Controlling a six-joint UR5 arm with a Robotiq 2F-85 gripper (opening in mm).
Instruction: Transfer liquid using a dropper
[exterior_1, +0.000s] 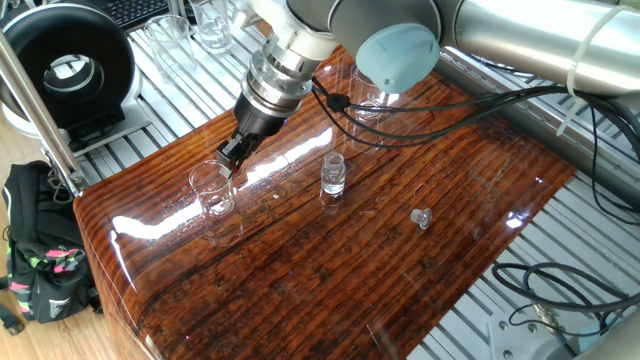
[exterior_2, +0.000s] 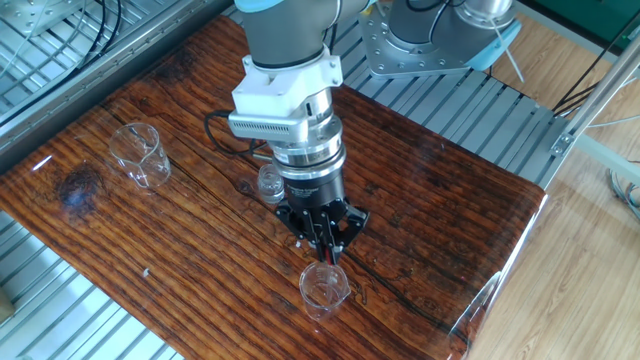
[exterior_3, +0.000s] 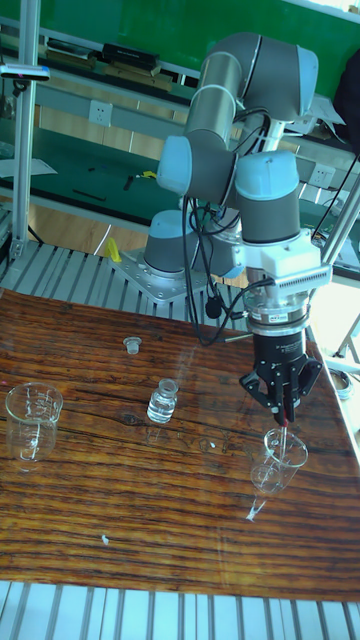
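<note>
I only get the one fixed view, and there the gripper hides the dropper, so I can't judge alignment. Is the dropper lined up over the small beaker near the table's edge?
Observer: Yes. In the tall fixed view the dropper hangs straight down from the gripper, with its tip at the mouth of the small beaker.
Operator: Is it actually gripped?
Observer: In the other fixed view the gripper is shut on the dropper's red end, directly above the small beaker.
</note>
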